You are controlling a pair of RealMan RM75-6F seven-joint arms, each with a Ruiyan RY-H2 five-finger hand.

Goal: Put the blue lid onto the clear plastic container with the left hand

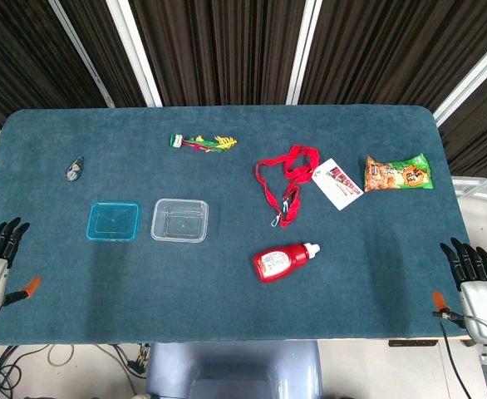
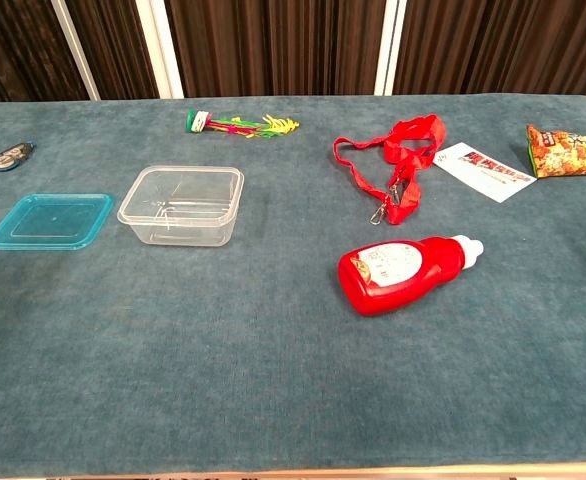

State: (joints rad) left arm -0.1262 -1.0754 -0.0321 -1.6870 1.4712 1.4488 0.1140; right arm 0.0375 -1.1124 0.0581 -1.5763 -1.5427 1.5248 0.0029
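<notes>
Lid (image 2: 50, 220) lies flat, long axis sideways, left of container (image 2: 182, 205).

On the table ahead of me, the flat blue lid (image 1: 112, 221) lies just left of the open, empty clear plastic container (image 1: 179, 220), the two not touching.

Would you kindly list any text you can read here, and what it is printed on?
None can be read.
Red bottle: white label, print too small.
Card beside the red lanyard: red print, blurred.
Snack bag: lettering too blurred.
</notes>
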